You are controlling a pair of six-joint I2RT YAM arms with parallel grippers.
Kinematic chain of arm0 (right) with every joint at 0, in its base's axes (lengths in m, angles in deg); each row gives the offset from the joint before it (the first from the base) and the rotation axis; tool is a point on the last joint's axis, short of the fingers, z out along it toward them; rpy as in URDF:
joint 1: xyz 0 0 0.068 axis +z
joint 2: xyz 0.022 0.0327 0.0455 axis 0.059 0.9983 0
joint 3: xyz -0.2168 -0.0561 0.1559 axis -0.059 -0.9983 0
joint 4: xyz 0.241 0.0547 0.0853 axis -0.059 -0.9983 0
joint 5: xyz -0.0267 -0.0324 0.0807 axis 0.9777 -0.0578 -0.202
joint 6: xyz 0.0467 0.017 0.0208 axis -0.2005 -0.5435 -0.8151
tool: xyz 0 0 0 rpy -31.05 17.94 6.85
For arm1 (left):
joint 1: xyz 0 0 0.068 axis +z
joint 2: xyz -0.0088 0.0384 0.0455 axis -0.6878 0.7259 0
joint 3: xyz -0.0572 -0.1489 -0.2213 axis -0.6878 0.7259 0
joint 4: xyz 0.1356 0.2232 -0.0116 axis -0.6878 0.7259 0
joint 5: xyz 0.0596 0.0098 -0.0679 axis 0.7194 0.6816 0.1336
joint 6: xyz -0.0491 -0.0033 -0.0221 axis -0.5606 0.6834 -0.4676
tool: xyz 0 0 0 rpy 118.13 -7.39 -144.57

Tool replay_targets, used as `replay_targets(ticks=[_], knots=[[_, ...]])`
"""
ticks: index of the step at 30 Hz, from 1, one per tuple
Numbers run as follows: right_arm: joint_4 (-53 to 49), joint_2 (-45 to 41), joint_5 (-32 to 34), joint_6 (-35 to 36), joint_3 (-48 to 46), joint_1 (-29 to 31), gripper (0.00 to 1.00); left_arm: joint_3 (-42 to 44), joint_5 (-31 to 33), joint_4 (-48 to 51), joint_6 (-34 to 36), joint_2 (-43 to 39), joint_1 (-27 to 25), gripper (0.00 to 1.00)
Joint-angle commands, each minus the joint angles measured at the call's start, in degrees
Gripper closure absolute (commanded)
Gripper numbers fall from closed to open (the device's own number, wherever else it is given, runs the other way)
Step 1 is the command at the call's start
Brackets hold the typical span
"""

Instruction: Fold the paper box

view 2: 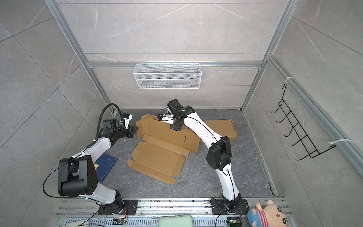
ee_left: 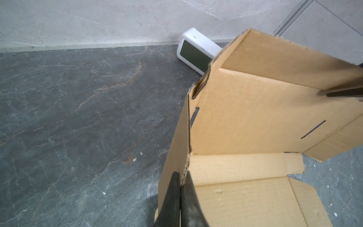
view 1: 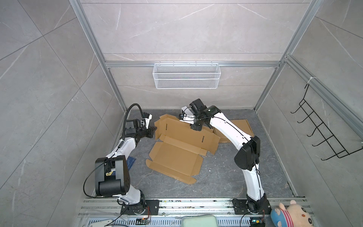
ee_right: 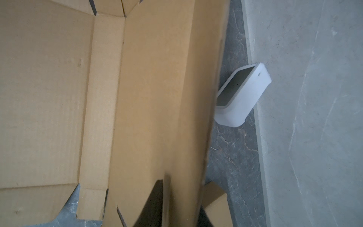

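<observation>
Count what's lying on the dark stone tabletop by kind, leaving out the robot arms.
Brown corrugated cardboard: 2, the open box blank and the flat piece
White rectangular screen device: 1
Dark blue flat mat: 1
Total: 4

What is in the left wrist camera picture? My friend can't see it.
The left hand pinches the upright edge of a half-folded brown paper box, whose panels spread out beyond it. The box sits on a dark grey table, and a small white gadget with a dark screen lies by the pale wall behind.
</observation>
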Motion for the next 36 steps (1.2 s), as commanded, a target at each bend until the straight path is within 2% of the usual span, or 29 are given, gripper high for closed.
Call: replay_targets(ticks=[1, 5, 9, 12, 14, 19, 23, 29, 36], knots=[[0.4, 2.7, 1.0, -1.1, 3.7, 0.7, 0.77, -1.2, -2.4, -1.7, 0.5, -0.8, -0.1, 1.0], [2.1, 3.9, 3.5, -0.6, 4.7, 1.8, 0.82, -1.4, -2.4, -1.2, 0.7, -0.8, -0.1, 1.0], [10.4, 0.9, 8.7, 0.4, -3.2, 3.8, 0.99, -3.0, -1.4, 1.6, 0.4, 0.2, 0.0, 1.0], [24.0, -5.0, 12.0, 3.4, -16.8, 5.7, 1.0, -6.2, 1.4, 7.2, -0.3, 2.0, 1.0, 1.0], [31.6, -7.7, 14.4, 4.7, -23.6, 6.4, 1.0, -8.4, 0.4, 9.4, -3.2, 3.9, 2.7, 1.0], [42.2, -9.1, 24.6, 6.0, -30.6, 8.6, 1.0, -10.7, -3.9, 10.4, -8.1, 6.3, 3.8, 1.0], [51.7, -10.3, 30.9, 8.8, -36.6, 10.6, 1.0, -9.3, -4.5, 8.8, -9.5, 4.9, 3.7, 0.97], [60.6, -12.7, 35.5, 15.3, -41.7, 10.9, 1.0, -10.6, -3.3, 10.9, -9.6, 3.4, 3.9, 0.85], [65.8, -15.0, 36.6, 19.5, -45.4, 11.0, 1.0, -11.8, -3.9, 12.8, -11.5, -1.0, 4.5, 0.66]])
